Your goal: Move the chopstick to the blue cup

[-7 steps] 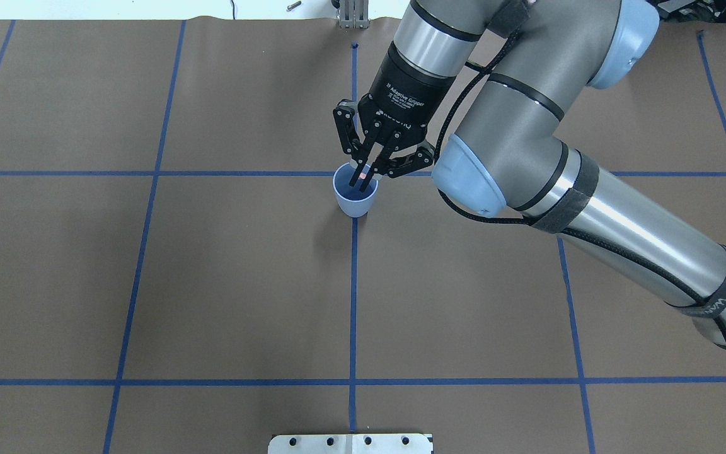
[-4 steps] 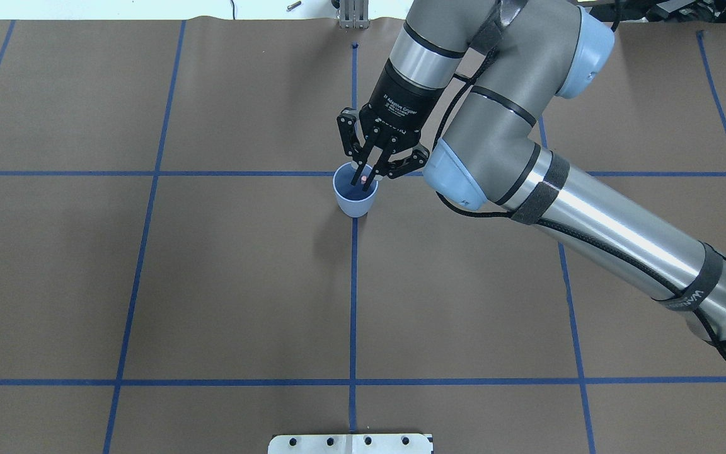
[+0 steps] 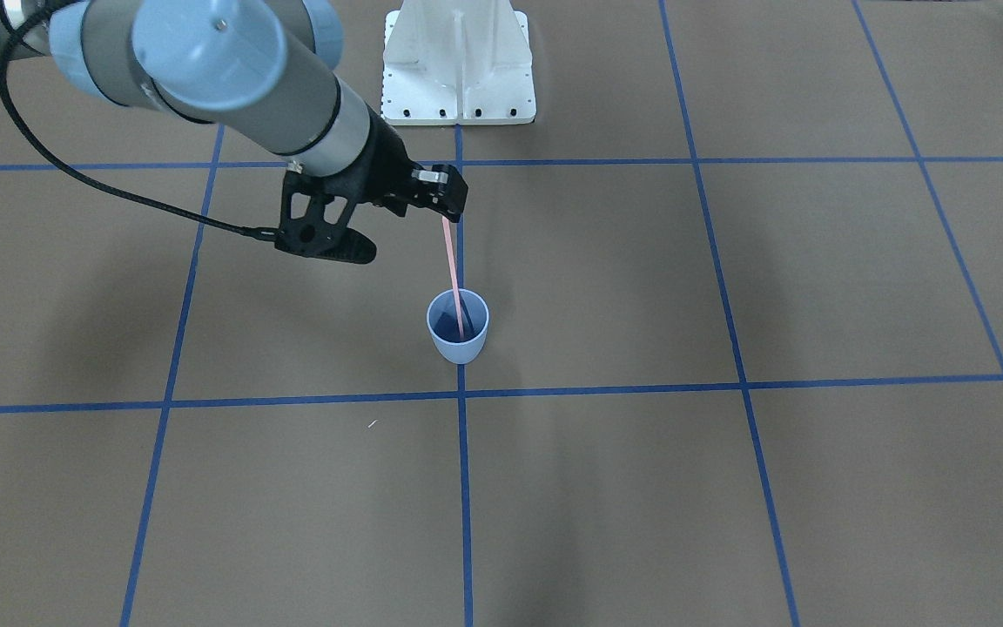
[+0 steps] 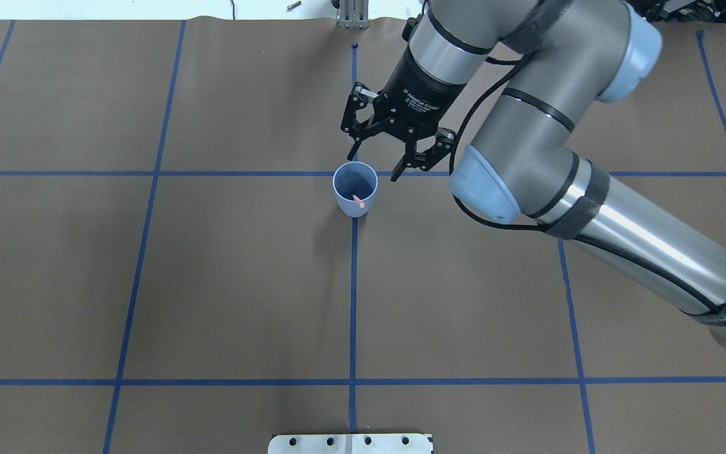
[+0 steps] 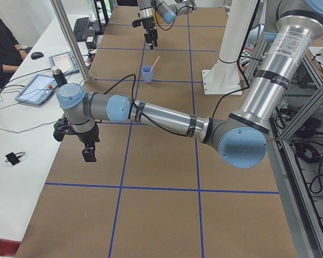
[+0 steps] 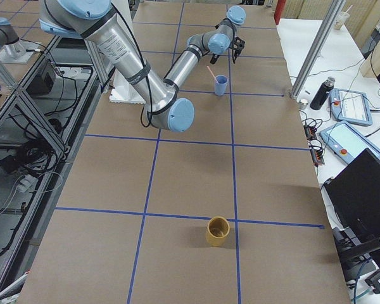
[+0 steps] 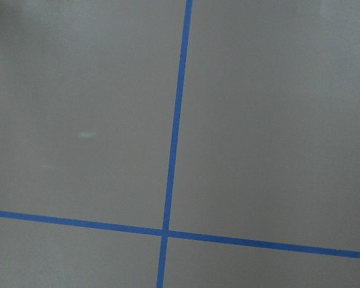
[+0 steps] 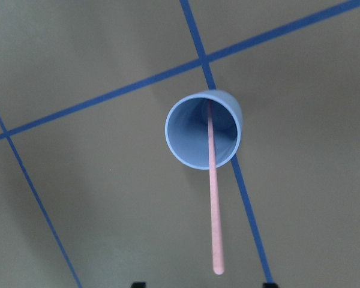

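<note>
The blue cup [image 4: 355, 189] stands upright on a tape crossing at the table's middle. The pale pink chopstick [image 3: 452, 266] stands in it, lower end inside, and leans out over the rim. It is also in the right wrist view [image 8: 213, 198], rising from the cup [image 8: 189, 129]. My right gripper [image 4: 375, 162] is open just behind and above the cup, jaws spread either side of the stick's top end, holding nothing. My left gripper [image 5: 89, 148] hangs over the table's left end, far from the cup; I cannot tell whether it is open.
An ochre cup [image 6: 218, 231] stands at the table's right end. The white arm mount [image 3: 458, 70] is at the robot's side. Blue tape lines grid the brown mat. A desk with tablets [image 5: 43, 86] lies beyond the far edge.
My right gripper has opened, let go of the chopstick, and moved slightly away from the cup. The chopstick now rests in the cup on its own.
</note>
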